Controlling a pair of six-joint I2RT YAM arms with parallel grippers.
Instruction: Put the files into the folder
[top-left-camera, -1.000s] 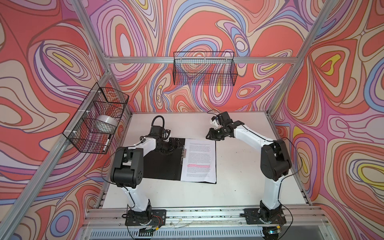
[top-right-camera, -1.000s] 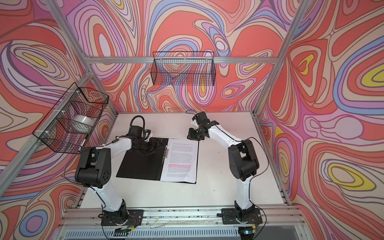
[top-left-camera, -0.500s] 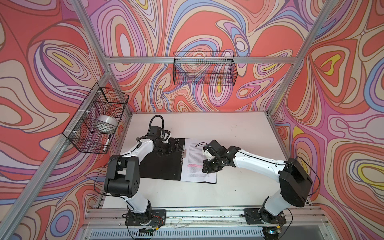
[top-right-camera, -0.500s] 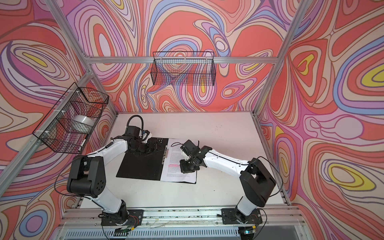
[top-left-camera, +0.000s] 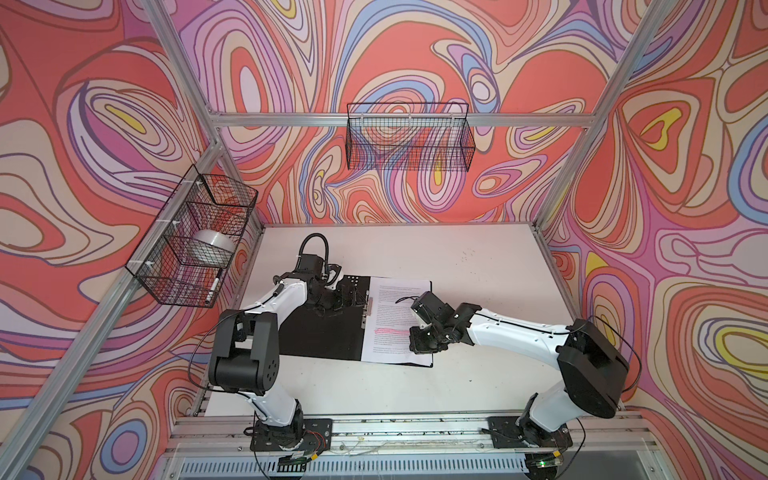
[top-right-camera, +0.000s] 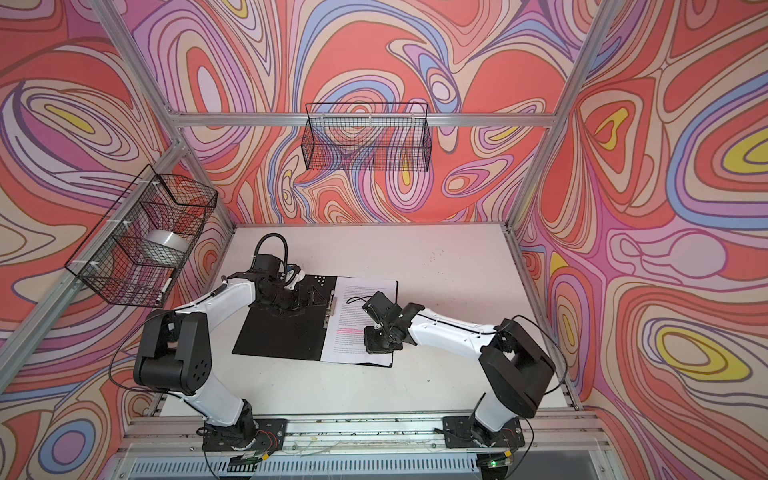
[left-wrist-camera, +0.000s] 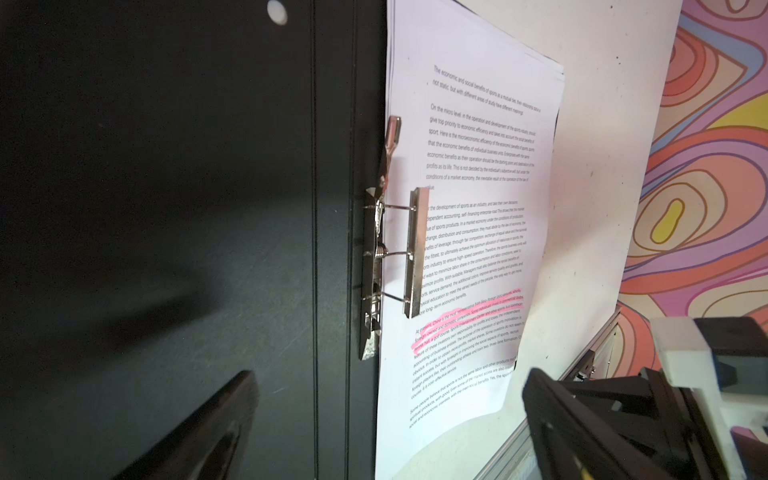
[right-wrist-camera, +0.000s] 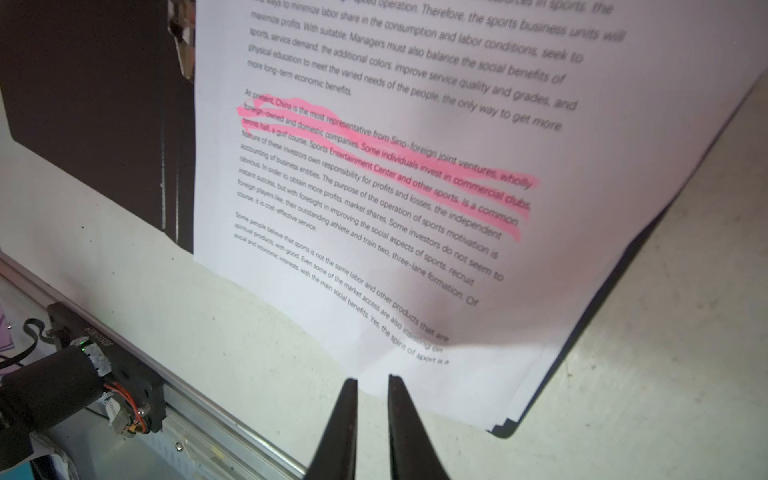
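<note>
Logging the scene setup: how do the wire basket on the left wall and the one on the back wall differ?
The left-wall basket is split into compartments; the back-wall basket is one long bin. The left-wall basket holds a silvery roll and a white marker; nothing shows in the back-wall basket. Both are black wire mesh.

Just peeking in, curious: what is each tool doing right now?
Left tool: open, over the folder, holding nothing.
Right tool: nearly closed, tips at the files' edge; no grip seen.
</note>
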